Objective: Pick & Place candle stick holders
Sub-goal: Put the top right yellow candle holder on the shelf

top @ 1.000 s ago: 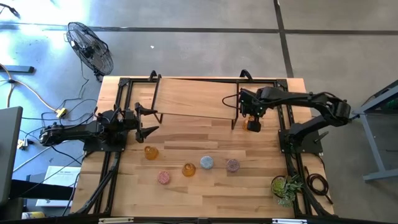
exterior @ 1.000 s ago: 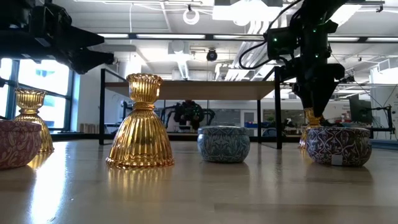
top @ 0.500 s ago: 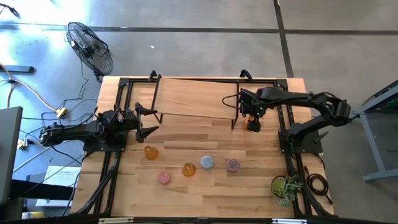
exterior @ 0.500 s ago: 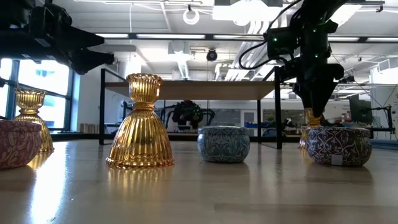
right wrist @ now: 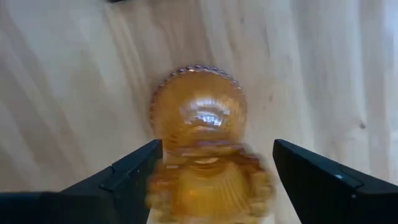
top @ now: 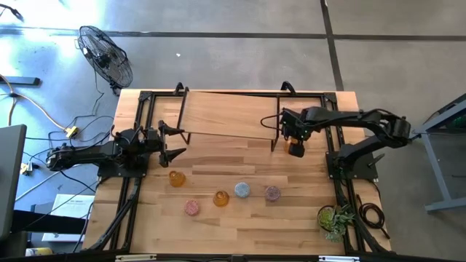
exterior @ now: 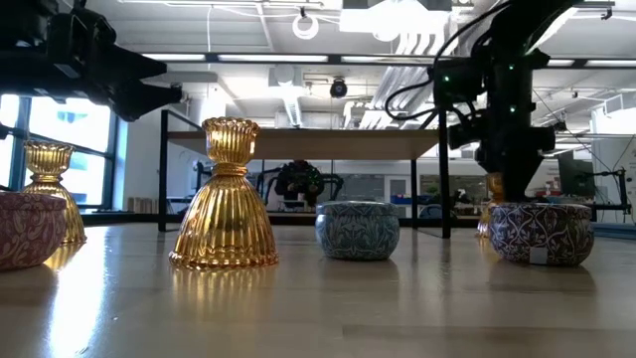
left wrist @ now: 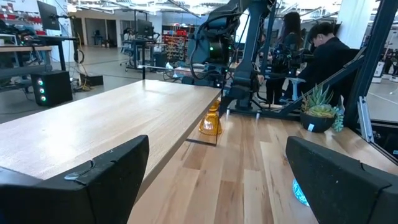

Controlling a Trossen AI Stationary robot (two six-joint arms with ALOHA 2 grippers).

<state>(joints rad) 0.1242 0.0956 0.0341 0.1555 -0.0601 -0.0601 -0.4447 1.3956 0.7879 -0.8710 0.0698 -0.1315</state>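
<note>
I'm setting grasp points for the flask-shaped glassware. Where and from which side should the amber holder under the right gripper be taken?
Grip the amber holder at its narrow neck, coming straight down from above. It stands upright on the table with a wide ribbed skirt below; the neck is the slimmest part, so open jaws would probably close there best. The right gripper already sits over it, one finger on each side.

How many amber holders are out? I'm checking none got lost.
3: one amber holder near the left arm, one in the front row between the pink and blue holders, and one under the right gripper.
</note>
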